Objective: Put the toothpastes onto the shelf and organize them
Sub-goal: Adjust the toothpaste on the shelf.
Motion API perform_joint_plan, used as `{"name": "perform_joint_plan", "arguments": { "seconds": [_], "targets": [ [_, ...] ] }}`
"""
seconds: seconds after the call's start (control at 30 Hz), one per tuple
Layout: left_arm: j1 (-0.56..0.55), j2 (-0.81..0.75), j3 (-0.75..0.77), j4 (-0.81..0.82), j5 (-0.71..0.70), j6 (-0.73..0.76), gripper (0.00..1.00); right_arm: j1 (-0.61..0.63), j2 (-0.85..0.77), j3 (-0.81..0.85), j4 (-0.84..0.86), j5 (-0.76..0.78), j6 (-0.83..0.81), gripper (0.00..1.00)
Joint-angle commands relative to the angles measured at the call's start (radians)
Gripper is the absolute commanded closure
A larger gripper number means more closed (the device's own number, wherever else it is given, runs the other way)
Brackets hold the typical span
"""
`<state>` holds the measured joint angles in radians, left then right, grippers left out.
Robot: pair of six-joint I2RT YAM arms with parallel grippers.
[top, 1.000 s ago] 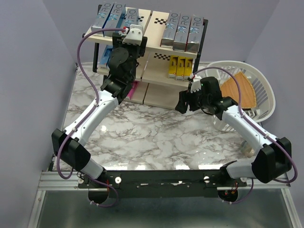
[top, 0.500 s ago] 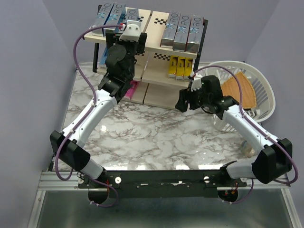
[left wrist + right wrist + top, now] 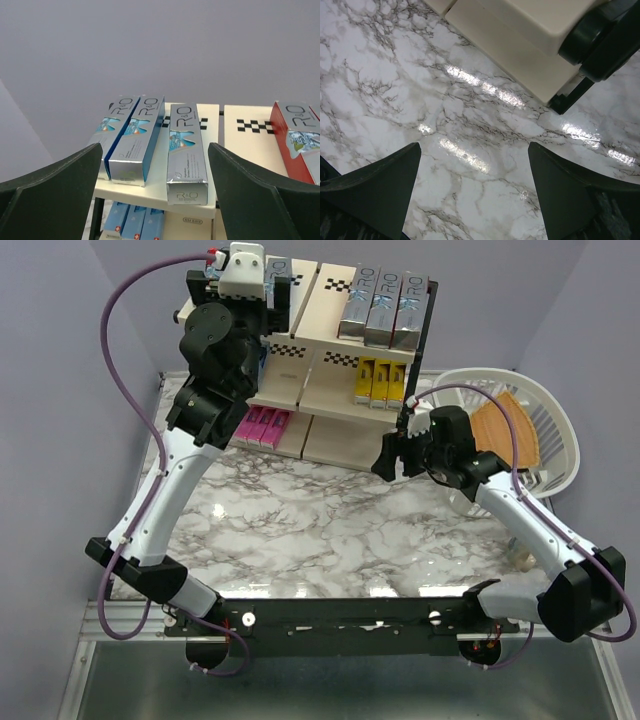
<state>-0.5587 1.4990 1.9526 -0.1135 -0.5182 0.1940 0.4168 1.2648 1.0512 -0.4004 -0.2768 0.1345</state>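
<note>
Silver toothpastes [image 3: 187, 150] marked "R&O", apparently; left gripper [image 3: 155, 146] and right gripper [image 3: 474, 146] gape empty.

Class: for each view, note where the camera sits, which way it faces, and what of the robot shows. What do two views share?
Top external: above and behind the robot, looking down on table, shelf, both arms.
Left wrist: by the shelf top, facing silver toothpastes; open tool fingers frame it.
Right wrist: low, facing down at the table by the shelf's foot; open fingers show.
Shared: top and left views show the shelf top.
</note>
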Motion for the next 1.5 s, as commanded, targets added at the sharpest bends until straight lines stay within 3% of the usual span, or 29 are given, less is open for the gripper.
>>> {"name": "perform_joint_plan", "arguments": {
  "seconds": [0.0,0.33,0.63,1.47],
  "targets": [
    [-0.007,0.030,0.042,-0.140,0.033,0.001,0.01,-0.001,-0.027,-0.033,0.029,-0.016,0.013,0.04],
    [-0.007,0.110,0.091,-0.236,0.077,-0.001,0.01,-0.001,-0.012,-0.023,0.011,-0.012,-0.022,0.03],
    [-0.004,0.199,0.095,-0.057,-0.168,0.154,0.01,-0.001,-0.010,-0.029,0.011,-0.015,-0.024,0.03],
    [0.052,0.270,0.121,0.029,-0.218,0.148,0.01,-0.001,-0.019,-0.043,0.018,-0.012,-0.015,0.03]
  ]
}}
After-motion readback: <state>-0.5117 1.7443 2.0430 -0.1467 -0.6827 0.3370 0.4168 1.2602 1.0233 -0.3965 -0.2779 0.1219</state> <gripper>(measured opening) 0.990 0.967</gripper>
